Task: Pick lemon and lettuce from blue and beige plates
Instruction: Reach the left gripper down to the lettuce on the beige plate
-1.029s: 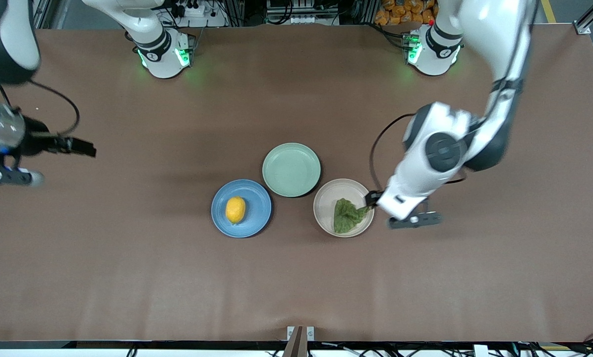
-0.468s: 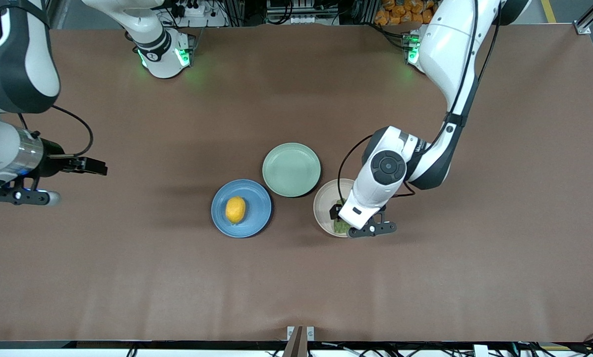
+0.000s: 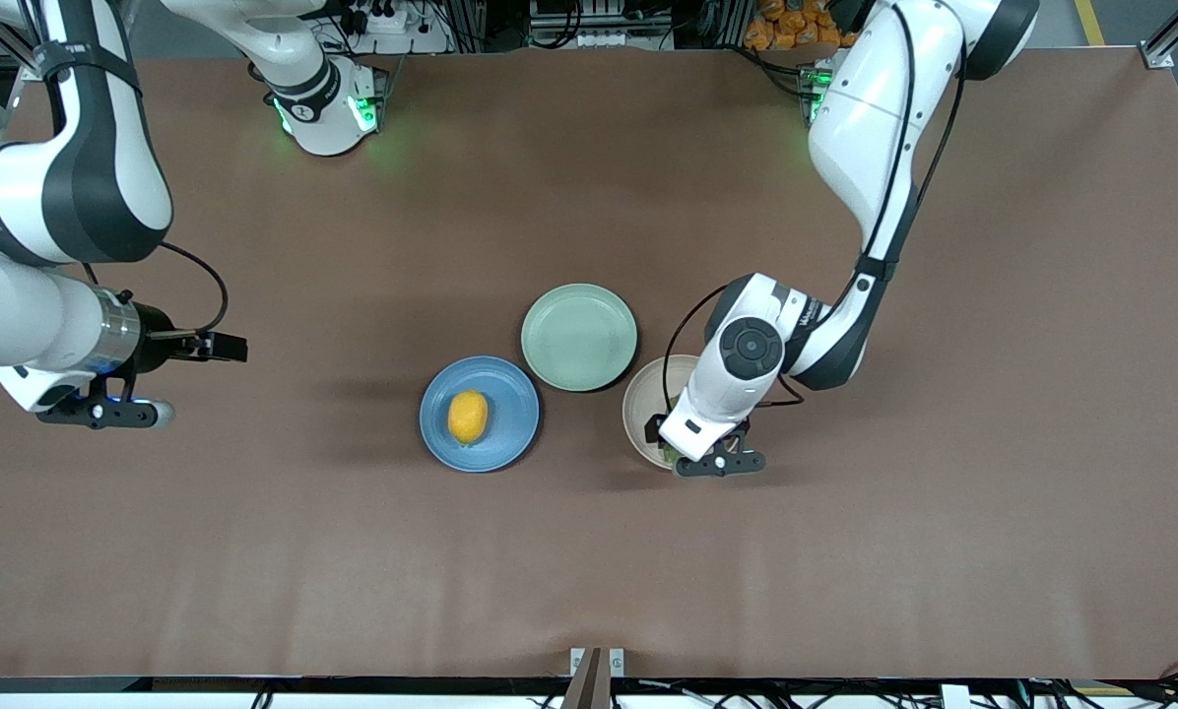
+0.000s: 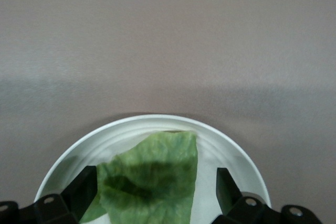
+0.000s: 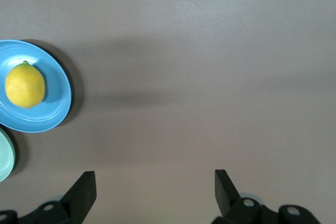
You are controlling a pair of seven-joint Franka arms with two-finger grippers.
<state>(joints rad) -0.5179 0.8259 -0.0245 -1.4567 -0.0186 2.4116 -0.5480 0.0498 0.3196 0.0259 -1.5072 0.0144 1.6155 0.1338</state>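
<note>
**Left hand poised over the lettuce**

Lettuce [image 4: 152,179] lies flat in the beige plate [image 3: 640,409], and the left hand [image 3: 670,440] hangs directly over it, fingers [image 4: 81,187] spread wide to either side of the leaf. This looks like the final approach to the first pick: the hand is lined up but nothing is pinched yet. The next move calls for a short descent until the fingertips reach the leaf, then a gentle close, since a thin, limp leaf lying flat may slip out or bunch unevenly.

The lemon [image 3: 468,417] sits untouched on the blue plate [image 3: 510,438], beside the beige plate toward the right arm's end of the surface. The right hand [image 3: 225,347] is over bare surface well apart from that plate, its fingers [image 5: 84,190] spread and holding nothing. An empty green plate [image 3: 579,337] rests farther from the front camera, just beside the other two.

The brown surface [image 3: 589,571] is plain and matte. Along its edge by the arm bases stand cables, metal framing and some orange packets [image 3: 781,25].
</note>
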